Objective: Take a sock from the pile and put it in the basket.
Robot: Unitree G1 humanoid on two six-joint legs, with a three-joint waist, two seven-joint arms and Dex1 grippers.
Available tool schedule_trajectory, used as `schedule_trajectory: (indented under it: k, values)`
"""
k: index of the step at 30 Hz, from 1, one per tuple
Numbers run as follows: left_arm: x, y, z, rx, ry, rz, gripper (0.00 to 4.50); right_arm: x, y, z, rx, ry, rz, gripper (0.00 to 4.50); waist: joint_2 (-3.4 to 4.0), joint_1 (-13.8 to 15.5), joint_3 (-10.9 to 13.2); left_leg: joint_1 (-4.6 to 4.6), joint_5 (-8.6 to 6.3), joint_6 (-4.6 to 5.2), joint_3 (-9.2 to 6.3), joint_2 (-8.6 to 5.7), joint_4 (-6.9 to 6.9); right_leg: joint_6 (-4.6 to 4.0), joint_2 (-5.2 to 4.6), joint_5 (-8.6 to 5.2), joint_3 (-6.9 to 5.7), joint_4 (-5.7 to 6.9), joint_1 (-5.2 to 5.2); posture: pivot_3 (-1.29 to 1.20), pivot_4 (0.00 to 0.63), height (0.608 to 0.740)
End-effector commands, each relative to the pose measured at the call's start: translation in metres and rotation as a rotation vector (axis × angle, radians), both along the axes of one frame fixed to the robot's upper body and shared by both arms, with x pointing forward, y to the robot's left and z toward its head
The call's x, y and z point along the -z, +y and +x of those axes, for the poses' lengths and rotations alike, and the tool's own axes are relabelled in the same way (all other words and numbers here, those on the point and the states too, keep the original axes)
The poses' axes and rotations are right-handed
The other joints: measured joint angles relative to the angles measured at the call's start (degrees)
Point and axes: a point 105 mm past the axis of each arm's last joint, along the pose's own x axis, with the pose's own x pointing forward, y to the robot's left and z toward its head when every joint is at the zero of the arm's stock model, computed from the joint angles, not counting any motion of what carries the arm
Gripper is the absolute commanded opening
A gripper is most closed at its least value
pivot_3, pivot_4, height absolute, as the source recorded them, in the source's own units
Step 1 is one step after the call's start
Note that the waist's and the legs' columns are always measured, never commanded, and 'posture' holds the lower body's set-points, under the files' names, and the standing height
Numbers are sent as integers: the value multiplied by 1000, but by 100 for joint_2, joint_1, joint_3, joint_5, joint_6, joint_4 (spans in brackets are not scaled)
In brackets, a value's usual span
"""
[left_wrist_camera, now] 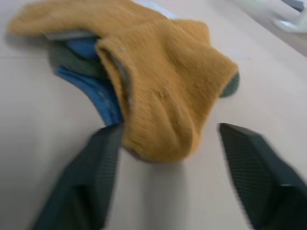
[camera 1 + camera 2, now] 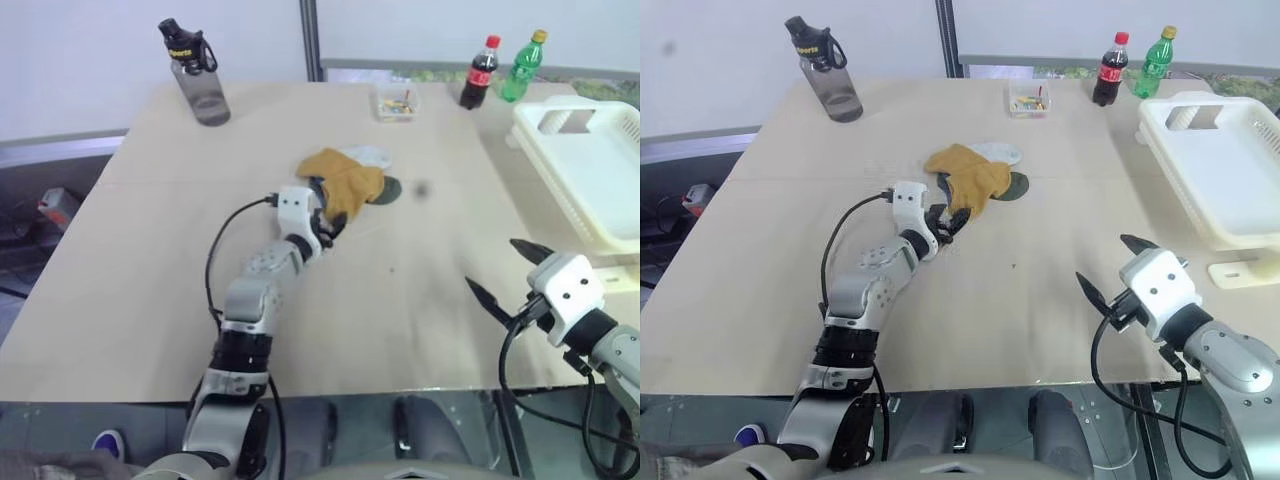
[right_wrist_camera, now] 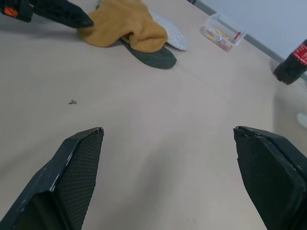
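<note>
Here — pile (image 1: 144, 81): mustard sock atop blue, green | left end effector (image 1: 168, 158) straddling it, unclosed | right end effector (image 3: 168, 167) wide

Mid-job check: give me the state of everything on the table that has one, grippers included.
left gripper: open, fingers either side of the mustard sock's end
right gripper: open, holding nothing, over bare table
pile: heaped, mustard sock on top
basket: upright, no sock seen inside
grey water bottle: upright, capped
cola bottle: upright, capped
green bottle: upright, capped
</note>
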Motion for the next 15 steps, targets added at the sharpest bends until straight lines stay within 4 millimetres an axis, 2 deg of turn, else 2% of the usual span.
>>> schedule_trajectory:
  k: [1,7,8,9,11,12,14,15]
  values:
    - [-14,-2,7,-6,-55,8,3409,-11,6,-3,-11,-52,-7,4500,0,3,0,0,0,0,0,0,0,0,0,0,0,0,0,0,150,740]
    - [-14,-11,13,-4,-57,-9,3409,-11,6,-1,-7,-56,-8,4500,0,4,0,-1,0,0,-1,-2,0,0,0,0,-1,0,0,0,150,740]
    - [-13,-13,14,-2,-55,-7,2881,-11,5,-1,-5,-57,-8,4500,0,4,0,0,0,0,0,-2,0,0,0,0,-1,0,0,0,150,740]
    - [-12,-14,15,-3,-53,-4,2657,-11,5,0,-4,-57,-8,4500,0,4,0,-1,0,0,-1,-2,0,0,0,0,-2,0,0,0,150,740]
    - [-13,-15,16,0,-59,-9,1675,-11,5,0,-1,-58,-8,4500,0,3,0,-1,0,0,0,-2,0,0,0,0,-1,0,0,0,150,740]
    - [-13,-14,16,0,-63,-11,1394,-11,4,0,0,-58,-8,4500,0,3,0,-1,0,0,0,-2,0,0,0,0,-2,0,0,0,150,740]
    - [-15,-12,15,3,-71,-18,284,-11,4,0,3,-59,-7,4500,0,-4,0,-1,0,0,0,-1,0,0,0,0,-1,0,0,0,150,740]
    - [-16,-10,13,4,-77,-20,71,-11,4,0,4,-60,-7,4500,0,-1,0,-1,0,0,0,-1,0,0,0,0,-1,0,0,0,150,740]
